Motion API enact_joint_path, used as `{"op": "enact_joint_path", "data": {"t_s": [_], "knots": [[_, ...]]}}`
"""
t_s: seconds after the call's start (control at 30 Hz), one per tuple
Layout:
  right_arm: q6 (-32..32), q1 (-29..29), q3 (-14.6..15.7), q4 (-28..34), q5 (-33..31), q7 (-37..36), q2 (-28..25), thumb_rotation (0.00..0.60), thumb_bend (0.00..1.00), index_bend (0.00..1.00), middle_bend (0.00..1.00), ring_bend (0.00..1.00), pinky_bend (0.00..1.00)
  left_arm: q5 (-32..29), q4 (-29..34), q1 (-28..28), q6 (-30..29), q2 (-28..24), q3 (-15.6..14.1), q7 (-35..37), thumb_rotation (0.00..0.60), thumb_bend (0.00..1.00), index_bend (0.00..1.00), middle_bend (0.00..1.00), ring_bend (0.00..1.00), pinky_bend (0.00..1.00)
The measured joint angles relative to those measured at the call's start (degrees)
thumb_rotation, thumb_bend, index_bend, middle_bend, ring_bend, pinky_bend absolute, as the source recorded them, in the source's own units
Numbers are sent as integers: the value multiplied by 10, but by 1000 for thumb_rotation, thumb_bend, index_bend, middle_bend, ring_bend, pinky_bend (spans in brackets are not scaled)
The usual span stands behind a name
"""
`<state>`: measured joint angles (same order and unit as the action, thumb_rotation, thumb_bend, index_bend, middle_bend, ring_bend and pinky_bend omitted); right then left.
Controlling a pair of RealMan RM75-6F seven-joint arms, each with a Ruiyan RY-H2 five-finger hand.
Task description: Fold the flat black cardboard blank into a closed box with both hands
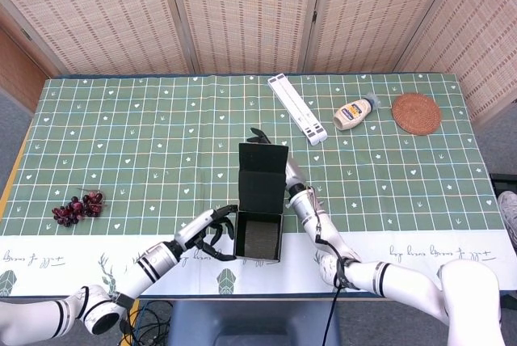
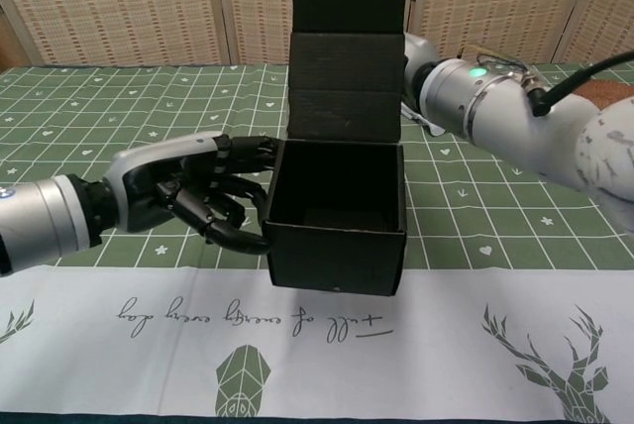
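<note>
1. Cardboard box (image 1: pixel 260 234), black and open at the top, is seen standing near the front edge of the table (image 1: pixel 121 136), where the green checked cloth meets its white printed border.
2. Its lid flap (image 1: pixel 263 178) is raised upright from the rear wall; in the chest view the flap rises past the top of the picture.
3. The left hand (image 1: pixel 208 231) is pressed against the box's left wall, with its dark fingers (image 2: pixel 233 152) curled along the wall and the upper rim.
4. Nothing is enclosed by that hand; it is only laid against the box side, fingers partly bent.
5. The right hand (image 1: pixel 260 134) is placed behind the raised flap, so that only dark fingertips are seen above the flap's top edge in the head view.
6. How far the right hand is opened cannot be told, since most of it is hidden by the flap; in the chest view only its grey wrist is shown beside the flap.
7. A bunch of dark red grapes (image 1: pixel 77 207) is laid on the table well to the left of the box.
8. A flat white folded stand (image 1: pixel 296 108) is laid at a slant behind the box, towards the back of the table.
9. A squeeze bottle (image 1: pixel 355 111) with a yellow label lies on its side to the right of the white stand.
10. A round woven coaster (image 1: pixel 417 113) is set just right of the bottle, near the table's far right corner.
</note>
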<state>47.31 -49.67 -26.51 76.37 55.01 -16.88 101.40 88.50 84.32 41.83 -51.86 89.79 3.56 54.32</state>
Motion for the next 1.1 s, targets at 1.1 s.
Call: {"op": "enact_joint_path", "data": {"t_s": [1.1], "knots": [[-93,-65,51,99,-25,119,-112,600,0,0,324,694,1000,-204,-106,-8,57,78,71,-160,600,63,291,356,481,764]]}}
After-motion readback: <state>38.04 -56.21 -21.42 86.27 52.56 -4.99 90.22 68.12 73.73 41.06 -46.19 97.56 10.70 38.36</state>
